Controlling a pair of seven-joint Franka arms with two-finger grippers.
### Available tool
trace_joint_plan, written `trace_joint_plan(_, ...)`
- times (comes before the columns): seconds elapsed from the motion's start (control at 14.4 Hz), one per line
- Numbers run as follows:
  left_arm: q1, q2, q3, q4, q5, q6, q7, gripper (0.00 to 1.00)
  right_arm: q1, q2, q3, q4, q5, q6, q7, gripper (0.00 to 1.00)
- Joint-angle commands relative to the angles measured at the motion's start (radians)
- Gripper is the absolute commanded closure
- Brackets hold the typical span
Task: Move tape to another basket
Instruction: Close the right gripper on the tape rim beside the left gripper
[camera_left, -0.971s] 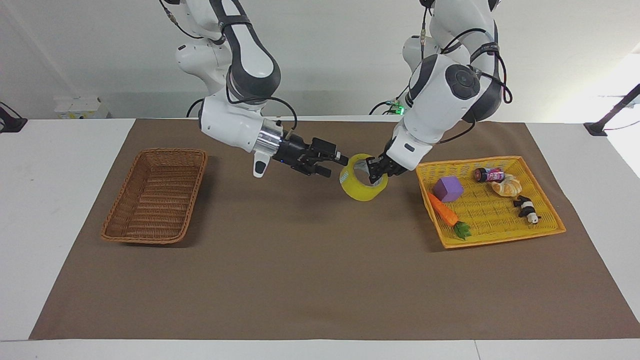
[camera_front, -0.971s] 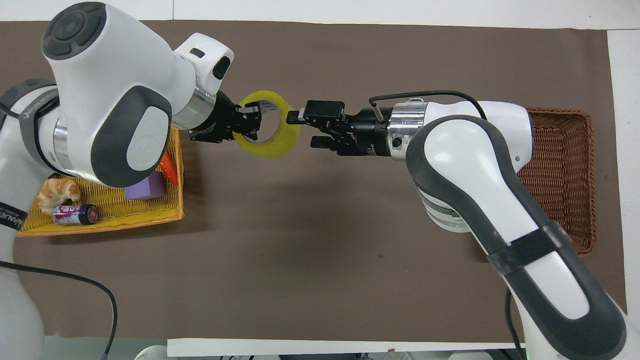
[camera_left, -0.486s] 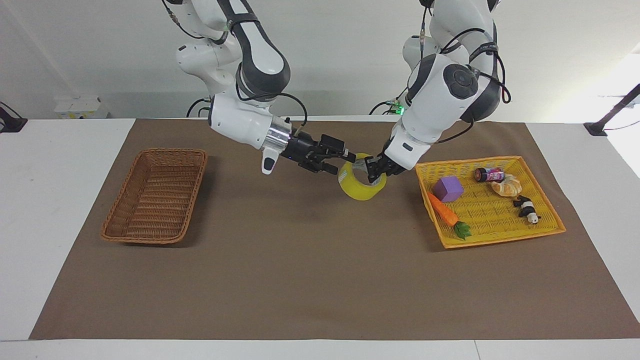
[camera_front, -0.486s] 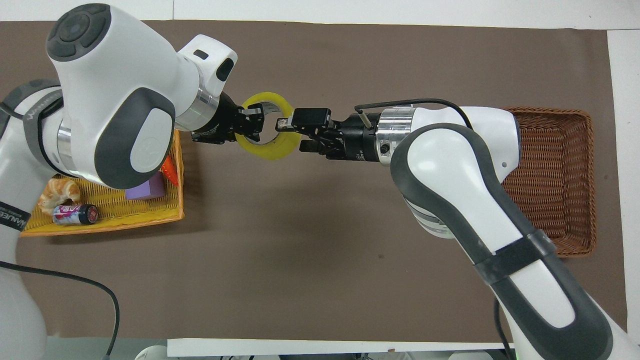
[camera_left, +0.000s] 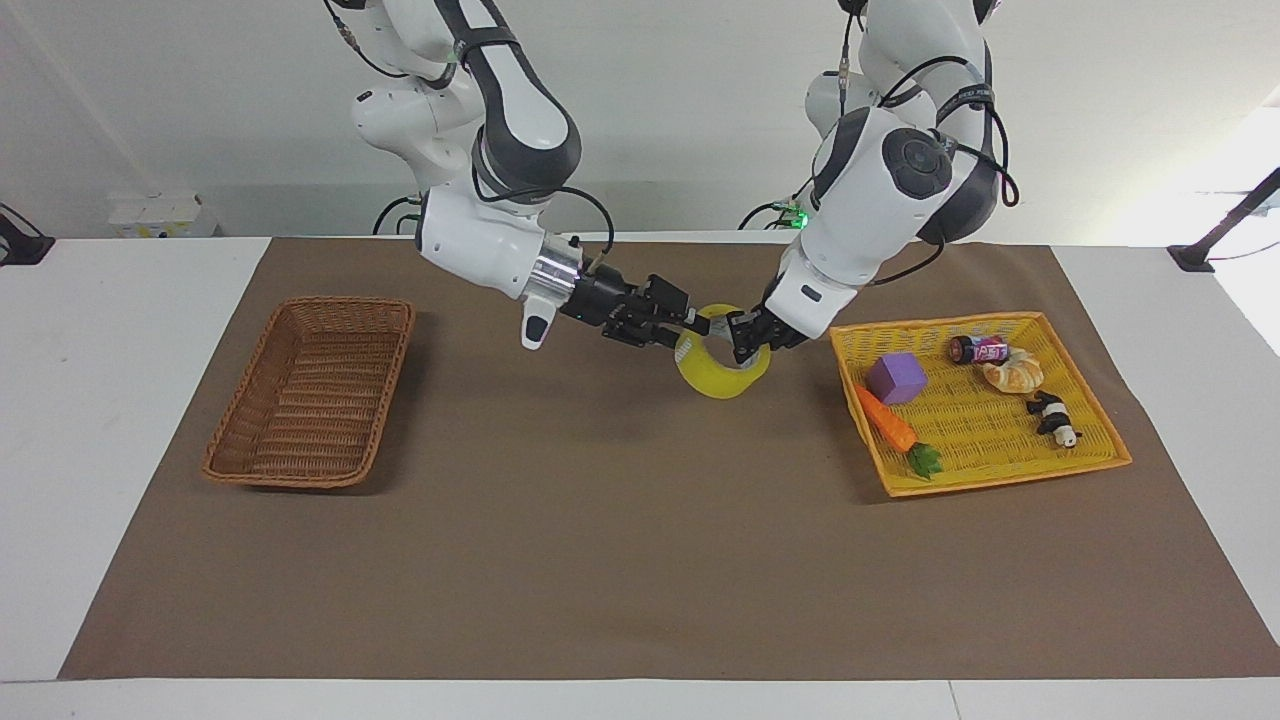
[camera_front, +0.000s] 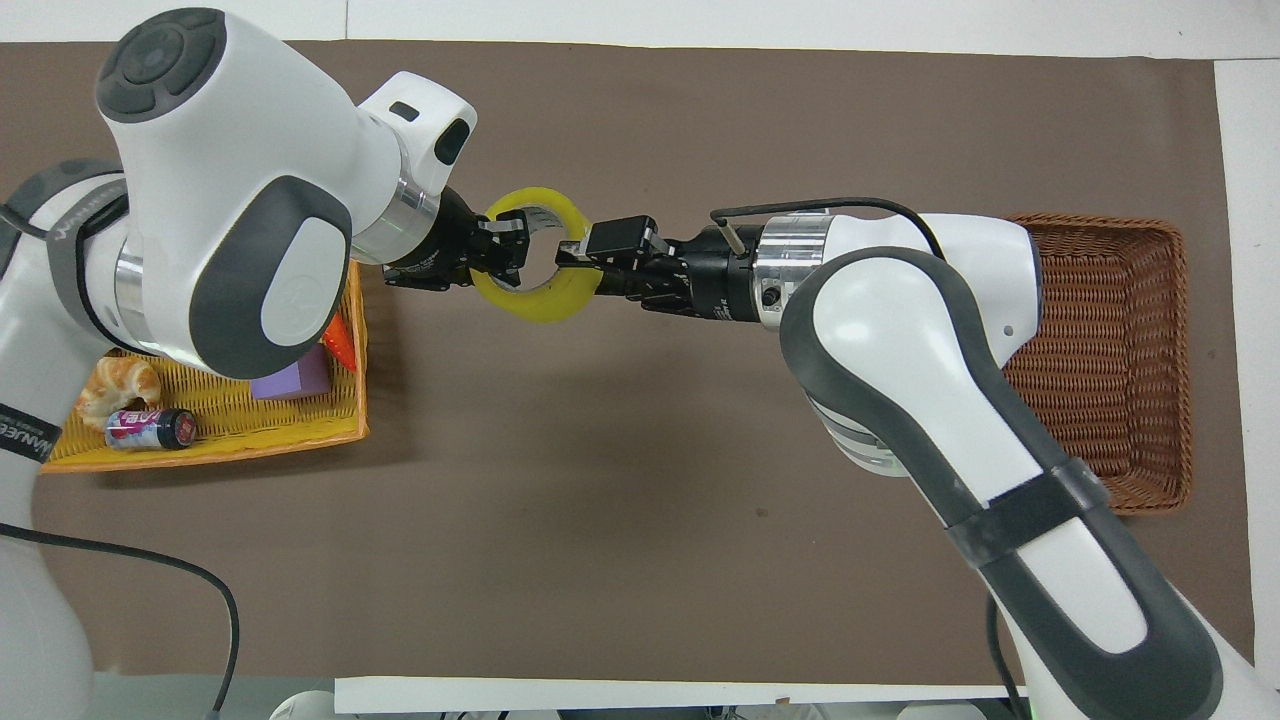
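In the facing view I see the tape (camera_left: 722, 366) held up in the air over the brown mat (camera_left: 620, 540), between the two arms and well apart from the brown basket (camera_left: 312, 390) at the right arm's end of the table. My left gripper (camera_left: 745, 338) pinches the roll's wall on the side toward the yellow tray (camera_left: 1000, 465), one finger inside the ring. My right gripper (camera_left: 688, 326) is at the roll's other edge with its fingers still closing around the wall there, so only the left gripper holds the roll right now. The tray holds a purple block (camera_left: 896, 377), a carrot (camera_left: 888, 424), a can (camera_left: 978, 349), a croissant (camera_left: 1014, 375) and a small panda figure (camera_left: 1053, 418). From the overhead view, the tape (camera_front: 545, 300) shows as an open yellow ring over bare mat. The left gripper (camera_front: 497, 248) clamps the ring on the tray's side, and the right gripper (camera_front: 578, 258) is closing onto the rim on the side toward the brown basket (camera_front: 1110, 360), which sits under the right arm's elbow.
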Motion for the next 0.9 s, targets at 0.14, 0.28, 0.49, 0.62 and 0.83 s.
trace_joint_plan(0.14,-0.025,-0.023,0.010,0.000,-0.017,-0.032,-0.009,1.00,0.005,0.003,-0.001,0.003,0.007,0.023,0.007,1.00)
trace_joint_plan(0.28,-0.028,-0.023,0.010,0.005,-0.019,-0.049,-0.009,0.96,0.005,0.003,-0.001,0.005,0.007,0.023,0.007,1.00)
trace_joint_plan(0.49,-0.033,-0.039,0.011,0.008,-0.007,-0.053,-0.007,0.00,0.003,0.003,-0.001,0.003,0.007,0.019,0.004,1.00)
trace_joint_plan(0.62,-0.023,-0.088,0.022,0.008,-0.006,-0.059,-0.006,0.00,0.001,0.003,-0.001,0.005,0.007,0.016,0.004,1.00)
trace_joint_plan(0.83,0.023,-0.152,0.060,0.041,0.021,-0.183,0.014,0.00,-0.009,0.003,-0.001,0.005,0.001,0.000,-0.002,1.00)
